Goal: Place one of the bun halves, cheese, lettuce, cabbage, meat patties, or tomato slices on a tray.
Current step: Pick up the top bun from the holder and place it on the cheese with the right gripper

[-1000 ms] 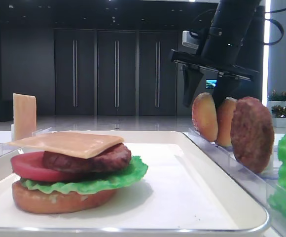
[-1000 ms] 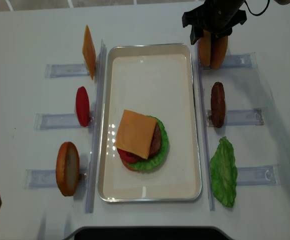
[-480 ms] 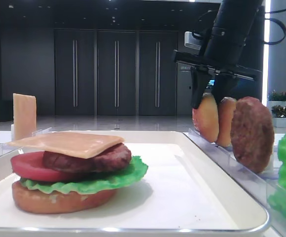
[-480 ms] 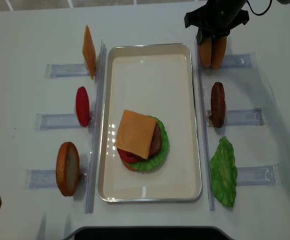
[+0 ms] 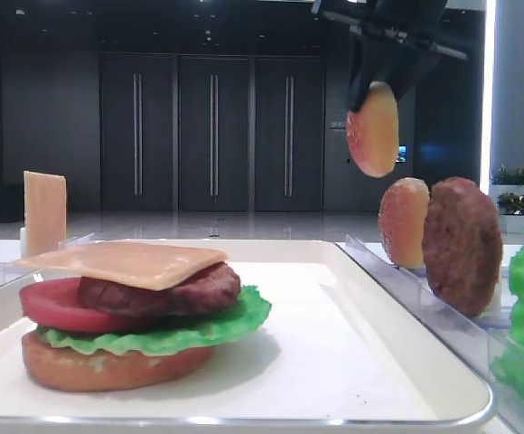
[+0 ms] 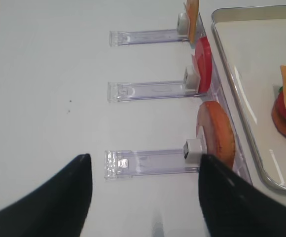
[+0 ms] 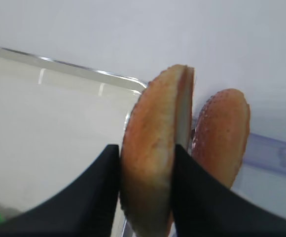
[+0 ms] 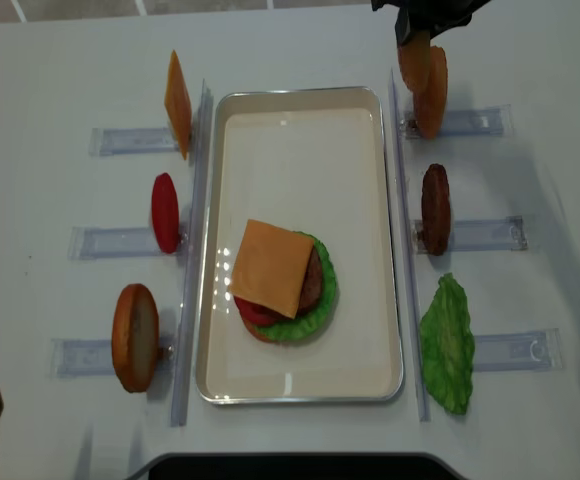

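Right now the right gripper (image 7: 148, 197) is clamped on one of the bun halves (image 7: 155, 148), black fingers (image 7: 96, 192) pressing both faces, bun held on edge & lifted off the racks, hanging above the tray's far right corner area. Tray (image 8: 300, 130) is the landmark: white, rectangular, w/ a partly built burger on its near half — bottom bun, lettuce (image 8: 322, 300), tomato, patty, cheese slice (image 8: 272, 267) on top. Right of the tray, far end: a second bun half (image 8: 431, 92) stands upright in a clear rack (image 8: 470, 122), just beside the held one. Further along the tray's right side, a meat patty (image 8: 435, 208) stands on edge in its rack; then a loose lettuce leaf (image 8: 447, 345) near the tray's near right corner. Left of the tray, far to near: cheese (image 8: 177, 103), tomato slice (image 8: 165, 212), another bun half (image 8: 135, 336), each upright in a rack. Left gripper (image 6: 145, 197) hovers over the table left of the tray, jaws apart, nothing btwn them, by the rack w/ that bun.
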`<state>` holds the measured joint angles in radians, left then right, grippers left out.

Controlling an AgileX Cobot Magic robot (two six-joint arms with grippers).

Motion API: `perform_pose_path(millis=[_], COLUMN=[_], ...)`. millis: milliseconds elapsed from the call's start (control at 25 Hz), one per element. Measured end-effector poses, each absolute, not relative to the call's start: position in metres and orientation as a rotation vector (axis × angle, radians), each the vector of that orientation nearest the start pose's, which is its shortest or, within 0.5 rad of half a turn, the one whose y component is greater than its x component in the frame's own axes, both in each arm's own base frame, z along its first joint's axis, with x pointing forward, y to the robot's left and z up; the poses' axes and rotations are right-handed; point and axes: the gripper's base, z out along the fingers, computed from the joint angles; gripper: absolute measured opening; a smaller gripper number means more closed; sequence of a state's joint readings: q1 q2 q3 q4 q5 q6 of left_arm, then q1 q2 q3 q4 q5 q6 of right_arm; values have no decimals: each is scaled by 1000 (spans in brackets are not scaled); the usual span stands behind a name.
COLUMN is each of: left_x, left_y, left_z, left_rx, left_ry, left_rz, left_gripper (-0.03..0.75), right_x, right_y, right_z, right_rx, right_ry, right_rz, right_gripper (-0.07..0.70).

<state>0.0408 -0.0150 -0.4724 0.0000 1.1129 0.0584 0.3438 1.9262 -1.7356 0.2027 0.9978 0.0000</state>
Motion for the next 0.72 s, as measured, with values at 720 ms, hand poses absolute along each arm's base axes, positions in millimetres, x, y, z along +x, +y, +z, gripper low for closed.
perform_pose_path(millis=[720], left_x=[-6], left_y=[0], left_z=[265], left_rx=[23], left_ry=[2110], left_rz=[62], left_gripper=[516], right_x=[328], right_y=[145], right_z=[356], right_rx=[-272], right_ry=[2740], right_rz=[386], right_gripper=[219])
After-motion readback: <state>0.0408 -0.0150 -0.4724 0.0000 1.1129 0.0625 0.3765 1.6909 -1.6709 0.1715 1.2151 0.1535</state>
